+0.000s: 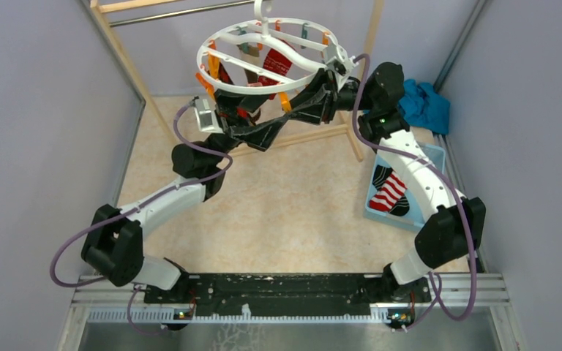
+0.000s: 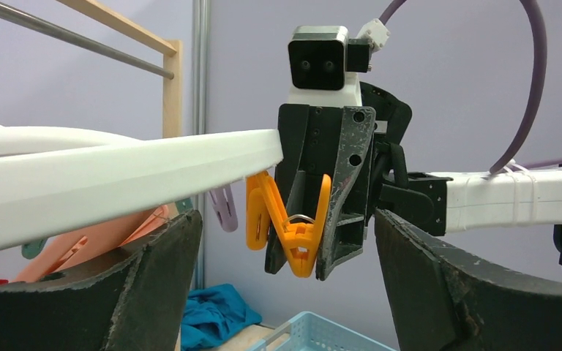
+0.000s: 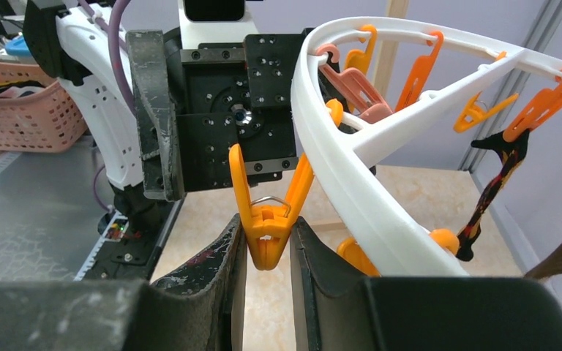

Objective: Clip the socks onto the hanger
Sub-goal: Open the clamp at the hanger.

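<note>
One hanger [image 3: 336, 168], one rack [image 2: 172, 95], one blue basket [image 1: 434, 156] with two socks [image 1: 389, 194], one teal cloth [image 1: 424, 106].

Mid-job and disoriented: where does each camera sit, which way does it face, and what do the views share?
Top external: above and behind the bases, looking down on the table; left arm and right arm reach to the hanger.
Left wrist: looks under the hanger rim at the right gripper; the open left gripper frames the view.
Right wrist: looks at the left gripper head-on; the right gripper pinches an orange clip.
Shared: both wrist views show that clip.
</note>
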Controlling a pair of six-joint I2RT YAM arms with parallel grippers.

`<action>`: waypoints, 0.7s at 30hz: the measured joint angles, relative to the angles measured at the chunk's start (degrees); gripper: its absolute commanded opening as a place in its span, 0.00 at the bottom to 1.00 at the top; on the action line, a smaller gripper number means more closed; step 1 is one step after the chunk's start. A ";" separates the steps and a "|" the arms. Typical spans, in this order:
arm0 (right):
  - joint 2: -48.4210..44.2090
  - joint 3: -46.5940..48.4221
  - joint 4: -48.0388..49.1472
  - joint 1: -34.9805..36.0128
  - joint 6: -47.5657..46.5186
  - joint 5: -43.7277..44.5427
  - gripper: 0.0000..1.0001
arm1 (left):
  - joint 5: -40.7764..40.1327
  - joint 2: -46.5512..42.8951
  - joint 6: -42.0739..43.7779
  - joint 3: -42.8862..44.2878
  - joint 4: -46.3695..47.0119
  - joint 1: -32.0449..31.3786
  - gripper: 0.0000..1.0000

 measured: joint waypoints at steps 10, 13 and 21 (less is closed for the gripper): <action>0.81 -0.85 4.52 -0.26 3.65 -0.13 0.00 | 0.24 1.95 -1.49 3.63 0.72 0.00 0.69; 0.87 -0.94 4.76 -0.26 4.11 -0.15 0.00 | 0.39 2.58 -1.73 4.13 1.07 -0.02 0.69; 0.90 -0.94 4.76 -0.26 4.48 -0.20 0.00 | 0.61 4.02 -2.38 4.20 1.16 -0.66 0.63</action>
